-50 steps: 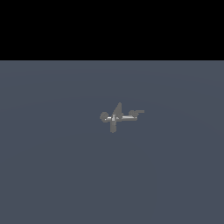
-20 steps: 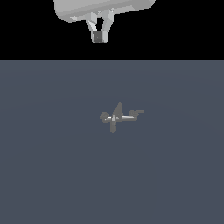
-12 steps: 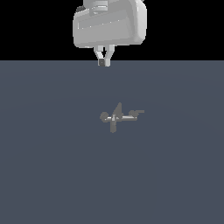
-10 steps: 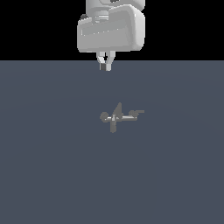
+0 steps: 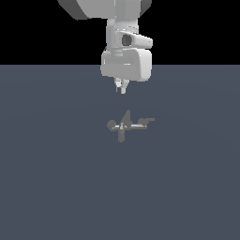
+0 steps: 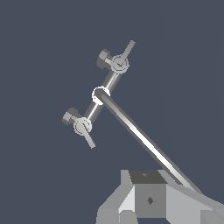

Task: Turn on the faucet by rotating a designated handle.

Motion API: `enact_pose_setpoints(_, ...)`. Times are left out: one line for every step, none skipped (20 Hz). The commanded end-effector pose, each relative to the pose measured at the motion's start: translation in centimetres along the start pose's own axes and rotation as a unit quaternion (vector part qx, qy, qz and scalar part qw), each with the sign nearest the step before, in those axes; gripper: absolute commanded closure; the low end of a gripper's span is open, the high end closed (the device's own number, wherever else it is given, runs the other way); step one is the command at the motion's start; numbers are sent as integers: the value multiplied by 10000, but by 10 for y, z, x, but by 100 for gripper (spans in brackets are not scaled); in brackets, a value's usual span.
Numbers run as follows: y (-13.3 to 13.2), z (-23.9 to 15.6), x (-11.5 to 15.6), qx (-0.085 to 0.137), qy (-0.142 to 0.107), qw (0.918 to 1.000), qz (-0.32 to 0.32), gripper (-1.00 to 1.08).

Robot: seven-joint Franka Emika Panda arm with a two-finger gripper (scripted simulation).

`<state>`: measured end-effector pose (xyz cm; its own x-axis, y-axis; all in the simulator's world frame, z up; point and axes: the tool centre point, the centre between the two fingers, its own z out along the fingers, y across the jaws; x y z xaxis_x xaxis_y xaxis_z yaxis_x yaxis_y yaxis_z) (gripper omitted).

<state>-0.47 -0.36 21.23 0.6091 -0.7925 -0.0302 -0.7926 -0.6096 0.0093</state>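
Find the faucet point(image 5: 124, 125) near the middle of the grey floor point(image 5: 47, 187), well away from every edge in sight, a tiny hub with short prongs. Take as the handle point(image 5: 138, 125) the small darker tab at the end of the long thin arm reaching toward the exterior view's right. Note the gripper point(image 5: 122, 88) hanging above the faucet and apart from it, touching nothing, fingertips seemingly drawn together with nothing between them. Treat the step in hand as the approach, with contact not yet made. To do it well, come down beside the handle rather than onto the hub, and aim for the outer part of the tab, where a push probably gives the most turning for the least force. Set the fingertips low enough to meet the tab squarely on its side, yet clear of the floor. Avoid the pointed spike and the stub with the round knob, both crowded close around the hub and easy to strike by mistake given how small the fixture is next to the gripper. Push sideways along an arc about the round valve at the tab's base, not straight across, so the fingertips do not slide off the tab. Use the wrist view, where the faucet point(image 6: 100, 94) shows larger, to check alignment before contact.
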Motion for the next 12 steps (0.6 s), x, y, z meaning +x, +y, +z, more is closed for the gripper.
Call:
enact_pose_setpoints(-7,15,16,8,19,9996,290,108)
enact_pose_setpoints(-10,21,23,10,25,9992,406,108)
enact_pose_setpoints(-12,27,30,13,31,9986,522,108)
enact_pose_setpoints(-15,33,37,15,38,9979,639,108)
enact_pose_setpoints(-17,39,44,17,44,9971,757,108)
enact_pose_setpoints(-19,45,51,20,51,9961,875,108)
enact_pose_setpoints(-21,52,58,22,57,9950,994,108)
enact_pose_setpoints(-22,58,65,25,64,9938,1114,108)
enact_pose_setpoints(-24,64,73,28,70,9923,1235,108)
enact_pose_setpoints(-25,70,80,31,77,9907,1356,108)
enact_pose_setpoints(-26,76,88,34,83,9890,1477,108)
enact_pose_setpoints(-27,82,96,37,89,9871,1599,108)
